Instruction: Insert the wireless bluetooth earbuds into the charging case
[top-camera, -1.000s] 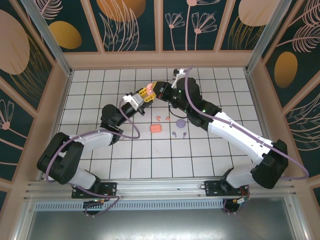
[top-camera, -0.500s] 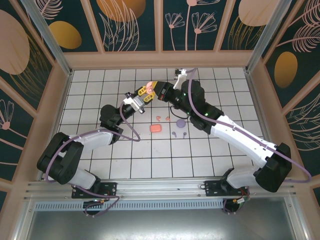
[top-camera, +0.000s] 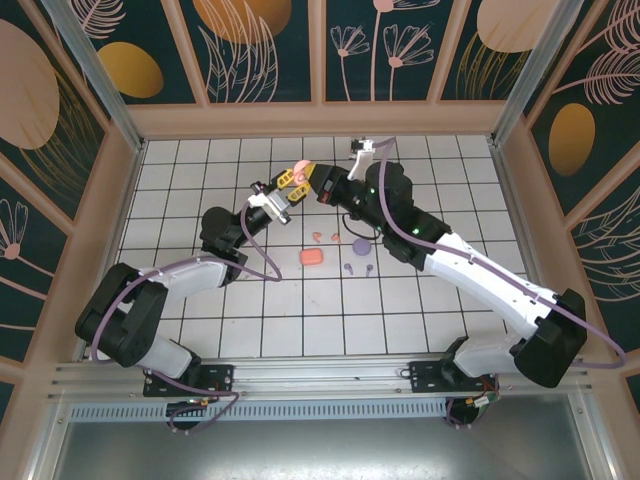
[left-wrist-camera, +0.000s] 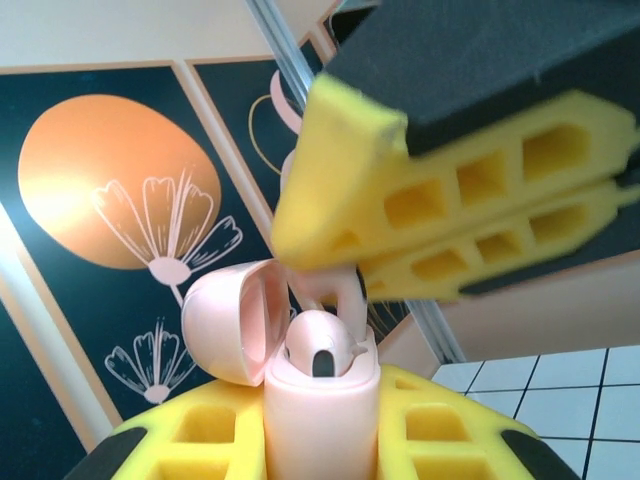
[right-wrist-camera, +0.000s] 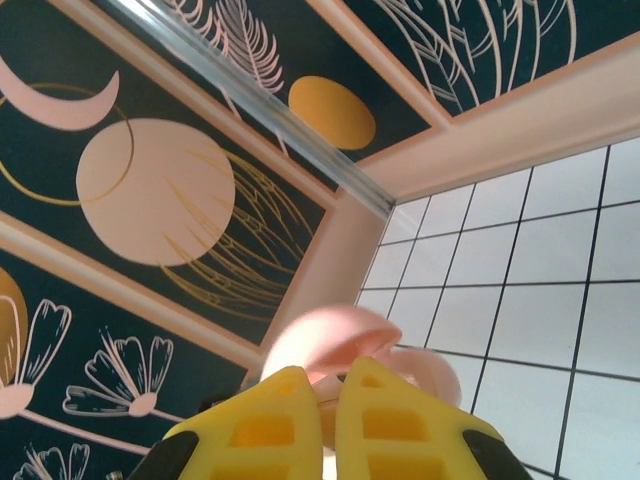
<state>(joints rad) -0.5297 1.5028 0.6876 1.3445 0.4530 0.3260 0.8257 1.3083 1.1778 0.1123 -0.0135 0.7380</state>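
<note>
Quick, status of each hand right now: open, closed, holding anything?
Left hand: closed on the pale pink charging case, lid open.
Right hand: closed on a pale pink earbud, at the case's open top.

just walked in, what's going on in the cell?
The left pincer holds a pale pink charging case up off the table with its lid open. The right pincer, shut on a pale pink earbud, sits right at the case opening. The coral case, purple case, coral buds and purple buds lie on the table.
</note>
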